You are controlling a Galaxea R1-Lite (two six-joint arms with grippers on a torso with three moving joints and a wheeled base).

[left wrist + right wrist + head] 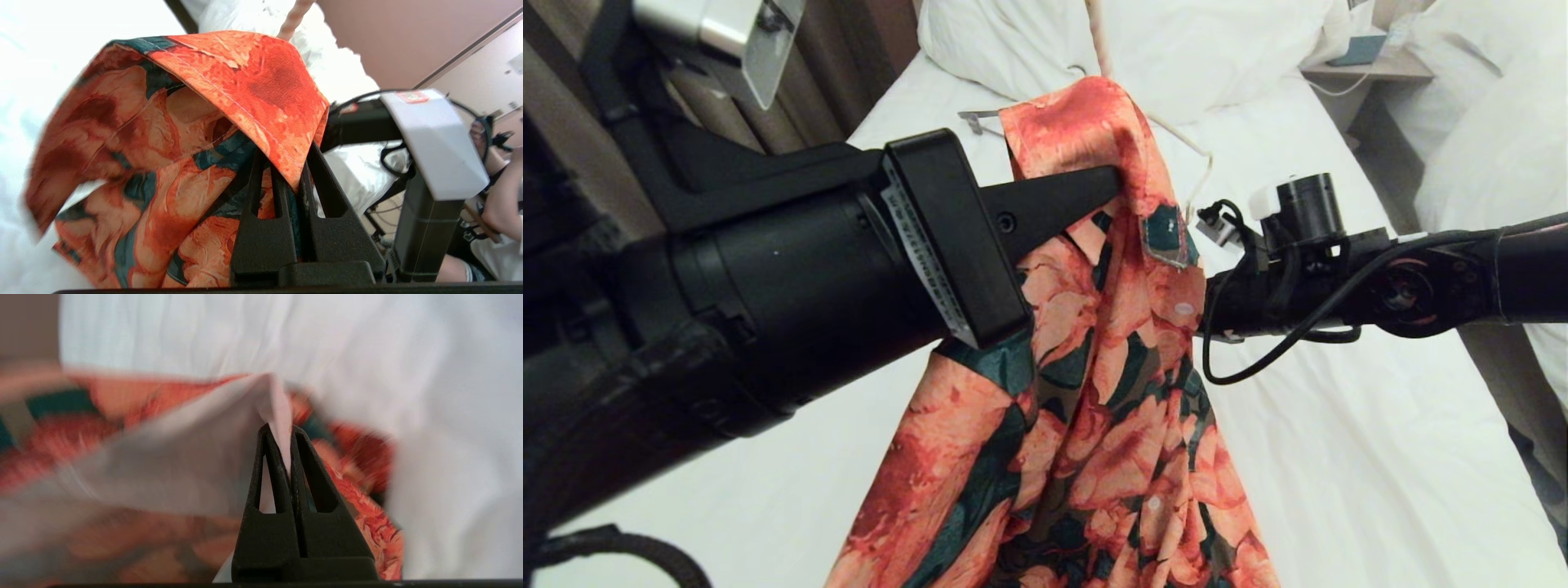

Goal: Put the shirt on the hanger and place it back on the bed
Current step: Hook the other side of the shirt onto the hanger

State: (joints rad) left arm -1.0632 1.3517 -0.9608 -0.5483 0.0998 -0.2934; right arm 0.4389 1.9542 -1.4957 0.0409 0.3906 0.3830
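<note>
The shirt [1094, 367], orange-pink flowers on dark green, hangs in folds above the bed [1339, 457]. My left gripper [1115, 184] reaches in from the left and is shut on the shirt's upper edge. In the left wrist view the cloth [229, 102] drapes over that gripper [286, 171]. My right arm [1298, 245] comes in from the right, and its fingers are hidden behind the shirt in the head view. In the right wrist view that gripper [280, 430] is shut on a pale inside fold of the shirt [184, 469]. A thin cream wire of the hanger [1207, 163] lies on the sheet behind the shirt.
A big white pillow [1201, 49] lies at the bed's head. A nightstand [1372, 65] and another white bed [1486, 139] stand to the right. A small grey metal piece [976, 121] lies left of the shirt. A person [498, 204] sits beyond the bed.
</note>
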